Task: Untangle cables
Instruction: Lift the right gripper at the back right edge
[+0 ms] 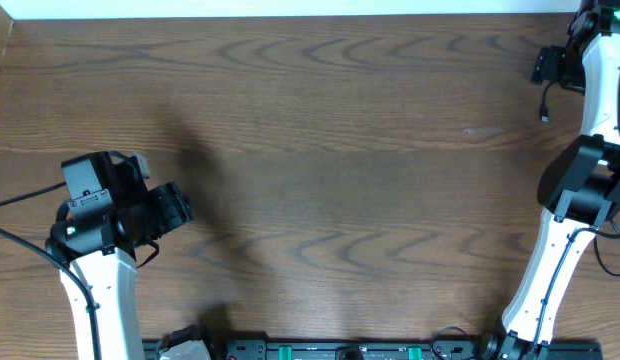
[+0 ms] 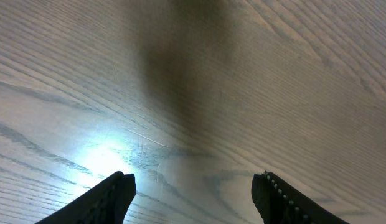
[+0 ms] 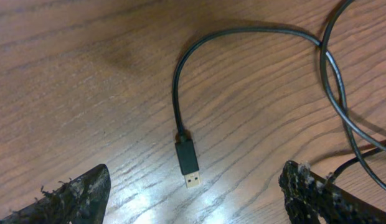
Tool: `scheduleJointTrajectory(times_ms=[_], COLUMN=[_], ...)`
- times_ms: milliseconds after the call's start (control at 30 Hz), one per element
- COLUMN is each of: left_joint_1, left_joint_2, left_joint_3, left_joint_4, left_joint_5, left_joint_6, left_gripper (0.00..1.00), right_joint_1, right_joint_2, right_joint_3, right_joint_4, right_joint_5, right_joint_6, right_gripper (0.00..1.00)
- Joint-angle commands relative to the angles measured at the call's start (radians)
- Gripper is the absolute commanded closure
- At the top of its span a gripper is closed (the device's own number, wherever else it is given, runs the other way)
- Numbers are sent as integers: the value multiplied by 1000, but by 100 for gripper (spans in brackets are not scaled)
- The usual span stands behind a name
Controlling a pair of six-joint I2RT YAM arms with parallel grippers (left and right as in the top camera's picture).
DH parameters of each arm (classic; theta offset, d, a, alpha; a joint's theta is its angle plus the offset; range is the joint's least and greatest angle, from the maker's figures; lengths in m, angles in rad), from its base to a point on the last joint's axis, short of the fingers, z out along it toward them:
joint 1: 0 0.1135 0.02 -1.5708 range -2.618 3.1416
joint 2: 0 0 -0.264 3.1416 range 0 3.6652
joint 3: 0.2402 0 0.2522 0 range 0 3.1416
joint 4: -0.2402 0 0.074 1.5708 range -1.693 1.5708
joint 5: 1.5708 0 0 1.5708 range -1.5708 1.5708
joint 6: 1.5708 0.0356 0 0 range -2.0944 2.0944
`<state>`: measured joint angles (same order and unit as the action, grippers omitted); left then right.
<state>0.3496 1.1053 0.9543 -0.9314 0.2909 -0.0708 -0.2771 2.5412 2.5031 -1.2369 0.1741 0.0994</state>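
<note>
Below the released right claw [image 3: 196, 169], a black cable [image 3: 178, 93] with one USB plug [image 3: 188, 158] lies on the worktop [image 3: 87, 74]; left claw [image 2: 193, 183] likewise released.

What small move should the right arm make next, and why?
Probably lower the right gripper onto the USB plug and close: the jaws stand open, the plug lies free between them, and its cord crosses another cable farther along.

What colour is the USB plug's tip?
The tip is silver, the cable black; best in the right wrist view.
</note>
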Motion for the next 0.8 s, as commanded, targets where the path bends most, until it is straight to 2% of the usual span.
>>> scheduleJointTrajectory(times_ms=[0,133,300,433,500,667,767], left_joint_1=[-2,-2,-2,-2,-2,-2,-2], left_joint_2=[5,5,5,5,5,5,5], left_joint_3=[5,5,5,5,5,5,5], left_joint_4=[-3,-3,-2,-2,-2,-2,-2], left_joint_5=[16,16,16,16,16,16,16], left_joint_6=[14,14,14,14,14,14,14], left_gripper=[34,34,34,34,34,34,34], right_joint_1=[0,-3,-2,-3,-4,-6,-15], right_joint_2=[47,108,155,160,160,161,161], right_joint_3=[-13,-13,-13,-13,-13,-13,-13], right_joint_4=[-1,-1,22,39,43,29,5], right_joint_5=[27,26,23,24,26,26,26], right_joint_6=[17,34,61,64,65,107,141], right_gripper=[16,14,6,9,21,82,91])
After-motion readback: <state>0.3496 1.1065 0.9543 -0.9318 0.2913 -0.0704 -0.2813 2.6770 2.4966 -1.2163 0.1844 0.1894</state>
